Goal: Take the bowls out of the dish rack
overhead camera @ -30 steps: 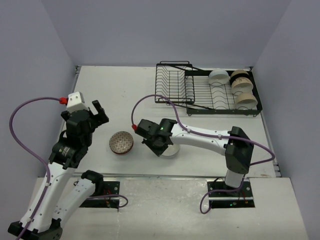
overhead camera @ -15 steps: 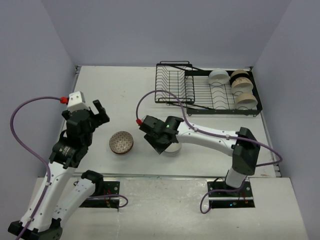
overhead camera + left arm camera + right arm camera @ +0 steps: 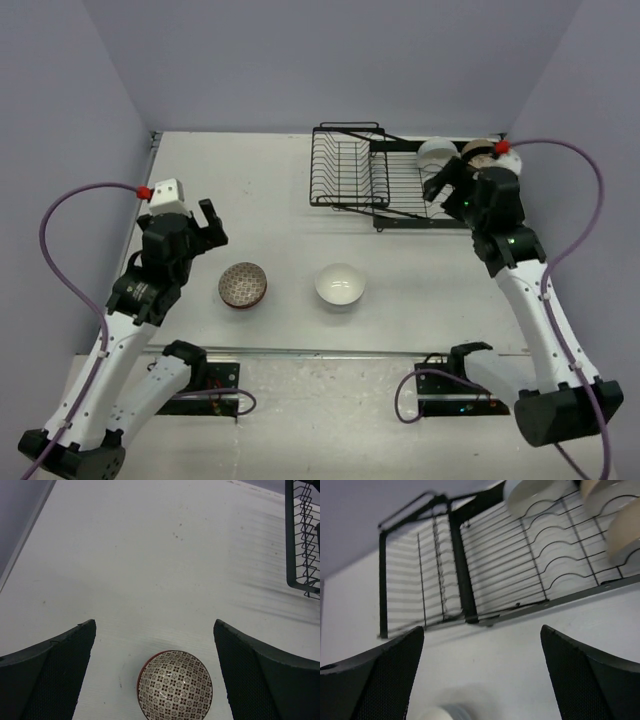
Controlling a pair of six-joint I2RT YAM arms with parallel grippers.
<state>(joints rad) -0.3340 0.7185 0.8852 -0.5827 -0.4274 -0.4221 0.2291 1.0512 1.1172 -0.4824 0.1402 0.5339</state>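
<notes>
The black wire dish rack [image 3: 380, 185] stands at the back right. A white bowl [image 3: 437, 152] and beige bowls [image 3: 478, 149] stand on edge in its wide part, partly hidden by my right arm. My right gripper [image 3: 440, 183] hangs open and empty over the rack's right part. In the right wrist view the rack [image 3: 465, 580], the white bowl [image 3: 535, 492] and the beige bowls [image 3: 615, 510] lie ahead of the gripper [image 3: 482, 630]. A reddish-brown patterned bowl [image 3: 243, 285] and a plain white bowl [image 3: 340, 285] sit upright on the table. My left gripper [image 3: 210, 232] is open above the patterned bowl [image 3: 175, 685].
Purple cables loop from both arms. The rack's smaller slotted basket [image 3: 302, 540] holds nothing that I can see. Side walls close in the table on the left and right. The white bowl on the table shows blurred at the bottom edge [image 3: 442, 714] of the right wrist view.
My right gripper opened and let go of the white bowl on the table. That arm then swung back right to the rack. The left arm shifted slightly.
</notes>
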